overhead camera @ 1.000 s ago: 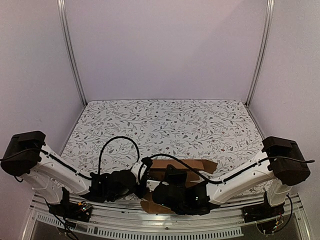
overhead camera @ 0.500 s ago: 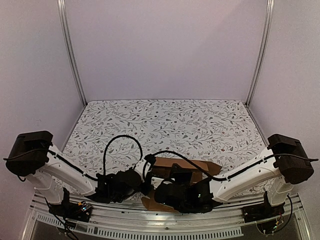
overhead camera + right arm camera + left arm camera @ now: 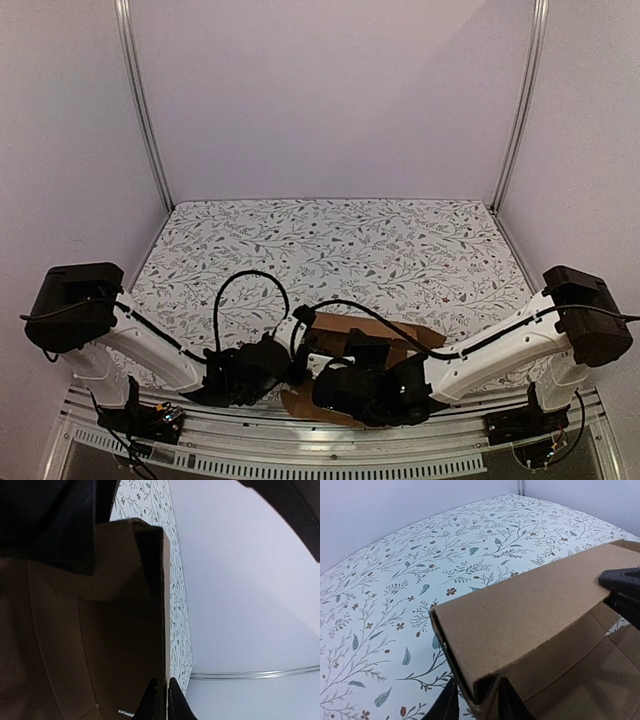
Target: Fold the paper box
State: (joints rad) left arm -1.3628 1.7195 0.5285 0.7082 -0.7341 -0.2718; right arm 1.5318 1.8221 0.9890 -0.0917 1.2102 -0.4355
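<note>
The paper box (image 3: pixel 385 338) is a plain brown cardboard sheet, partly folded, at the near middle of the table. In the left wrist view a folded panel (image 3: pixel 530 610) rises over the floral cloth, and my left gripper (image 3: pixel 475 705) is closing on its folded corner. In the right wrist view my right gripper (image 3: pixel 161 702) is shut on a thin upright wall of the box (image 3: pixel 120 630). In the top view the left gripper (image 3: pixel 290 365) and the right gripper (image 3: pixel 335 372) sit close together over the box's near left end, hiding much of it.
The table carries a floral cloth (image 3: pixel 330 250). Pale walls and metal posts (image 3: pixel 140 100) close the back and sides. A black cable (image 3: pixel 250 285) loops above the left arm. The metal rail (image 3: pixel 300 455) runs along the near edge.
Both arms have shifted slightly right. The box has tilted with them, its right end now lower. The left gripper is closing and the right one stays shut on the cardboard.
</note>
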